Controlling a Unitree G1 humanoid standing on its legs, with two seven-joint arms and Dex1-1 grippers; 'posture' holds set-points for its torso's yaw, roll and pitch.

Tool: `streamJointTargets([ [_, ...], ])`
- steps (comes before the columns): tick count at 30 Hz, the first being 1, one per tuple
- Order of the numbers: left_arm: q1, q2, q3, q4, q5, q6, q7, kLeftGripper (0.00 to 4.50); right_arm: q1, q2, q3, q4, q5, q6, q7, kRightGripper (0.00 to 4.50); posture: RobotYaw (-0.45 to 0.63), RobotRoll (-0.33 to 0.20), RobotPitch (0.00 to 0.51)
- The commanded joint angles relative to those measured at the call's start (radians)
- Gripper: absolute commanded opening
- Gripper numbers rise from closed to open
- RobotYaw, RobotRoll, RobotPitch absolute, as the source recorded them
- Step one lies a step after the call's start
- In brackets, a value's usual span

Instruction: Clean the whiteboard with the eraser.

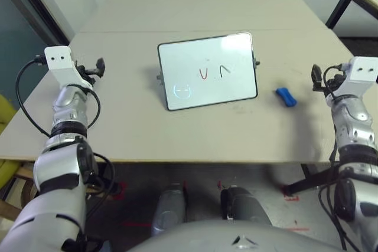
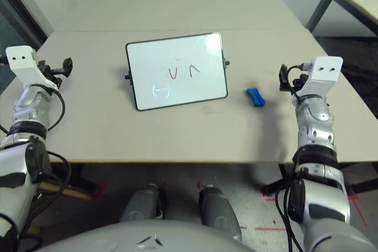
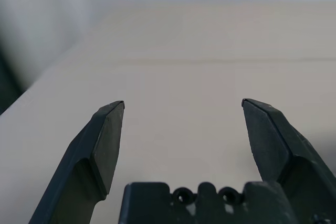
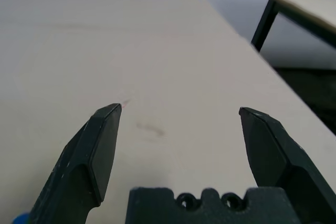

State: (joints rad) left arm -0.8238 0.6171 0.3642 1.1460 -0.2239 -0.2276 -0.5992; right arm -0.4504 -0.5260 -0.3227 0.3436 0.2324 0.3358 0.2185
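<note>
Left eye view: the board was seen on the table, set at a slight slant, and it is taken here as the landmark. It was framed in thin black, with 1 knob on its right side and 1 knob on its left. On its white face 3 marks were shown: 1 red U-shaped stroke, 1 dark angled stroke just to the right of the red one, and 1 light-blue circle near the board's lower left corner. The blue eraser was laid on the table to the right of the board, apart from it, and was touched by neither claw. To the left of the board, well apart from it, the left claw was held wide, with nothing between its 2 black fingers. To the right of the board, beyond the eraser, the right claw was likewise held wide and empty. Part of a 2nd table was seen beyond the board, far to its right.
</note>
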Motion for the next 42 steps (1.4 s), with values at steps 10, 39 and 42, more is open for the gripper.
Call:
streamJointTargets([
  [10,0.041,0.101,-0.109,-0.209,-0.061,0.293,-0.605,4.50,-0.123,-0.198,0.108,-0.282,0.178,0.804,0.204,4.47,0.12,0.000,0.050],
  [39,0.206,0.129,-0.247,-0.659,-0.155,0.611,-0.860,4.50,-0.265,-0.169,0.439,0.195,-0.044,0.610,0.439,4.47,0.17,0.000,0.055],
  [42,0.202,0.124,-0.248,-0.658,-0.155,0.609,-0.857,4.50,-0.275,-0.162,0.443,0.228,-0.062,0.598,0.453,4.47,0.17,0.000,0.056],
])
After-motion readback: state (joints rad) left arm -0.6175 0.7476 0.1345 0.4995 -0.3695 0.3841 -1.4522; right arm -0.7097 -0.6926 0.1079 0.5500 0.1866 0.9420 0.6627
